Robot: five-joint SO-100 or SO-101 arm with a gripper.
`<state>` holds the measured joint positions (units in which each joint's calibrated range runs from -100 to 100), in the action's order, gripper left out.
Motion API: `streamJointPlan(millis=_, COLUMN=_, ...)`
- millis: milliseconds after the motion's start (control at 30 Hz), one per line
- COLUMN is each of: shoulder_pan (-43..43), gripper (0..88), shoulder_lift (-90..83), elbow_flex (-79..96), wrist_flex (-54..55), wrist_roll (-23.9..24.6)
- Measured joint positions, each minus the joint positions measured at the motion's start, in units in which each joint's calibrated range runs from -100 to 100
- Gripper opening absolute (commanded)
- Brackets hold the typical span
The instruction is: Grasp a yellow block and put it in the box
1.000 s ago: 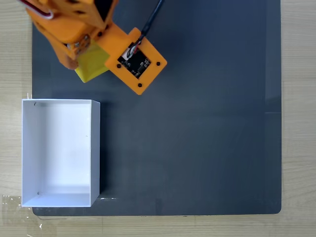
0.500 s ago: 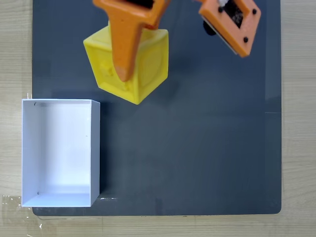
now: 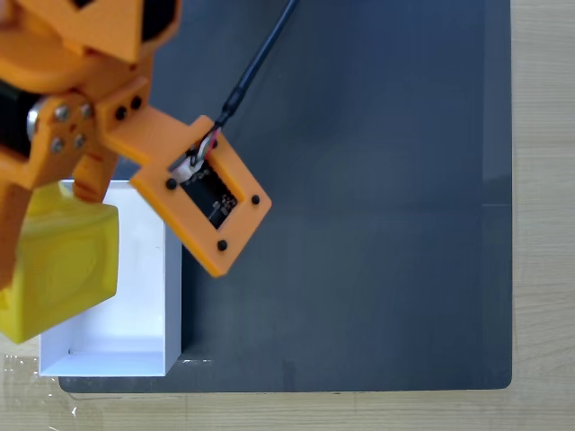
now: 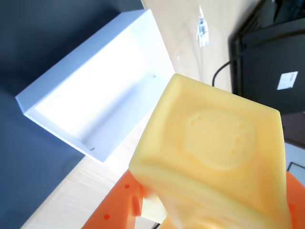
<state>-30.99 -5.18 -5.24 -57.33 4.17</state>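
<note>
The yellow block (image 3: 56, 269) hangs high above the mat, close to the fixed camera, over the left part of the white box (image 3: 135, 346). My orange gripper (image 3: 40, 211) is shut on it, with one finger (image 3: 11, 229) running down the block's left edge. In the wrist view the yellow block (image 4: 219, 152) looms large at the lower right, its dimpled face turned up. Beyond it the white box (image 4: 90, 95) lies open, its inside bare and white.
A dark grey mat (image 3: 359, 224) covers the light wooden table (image 3: 544, 224). The orange wrist camera mount (image 3: 202, 193) with its black cable (image 3: 256, 63) hangs over the box's upper right corner. In the wrist view a black device (image 4: 267, 57) stands beyond the box.
The gripper has carried the yellow block from above the mat's upper middle down and left, until it hangs over the box. The camera mount swung left with it.
</note>
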Motion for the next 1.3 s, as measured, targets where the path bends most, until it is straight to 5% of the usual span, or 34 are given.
streamJointPlan(millis=833, shoulder_pan=0.72, gripper=22.5, shoulder_lift=22.59, elbow_flex=-0.18, wrist_flex=10.39, wrist_roll=-2.64)
streamJointPlan(millis=1133, shoulder_pan=1.35, gripper=46.1, shoulder_lift=23.51, elbow_flex=-0.18, wrist_flex=10.39, wrist_roll=-3.01)
streamJointPlan(millis=1300, shoulder_pan=1.71, gripper=48.4, shoulder_lift=23.43, elbow_flex=-0.27, wrist_flex=10.39, wrist_roll=-3.01)
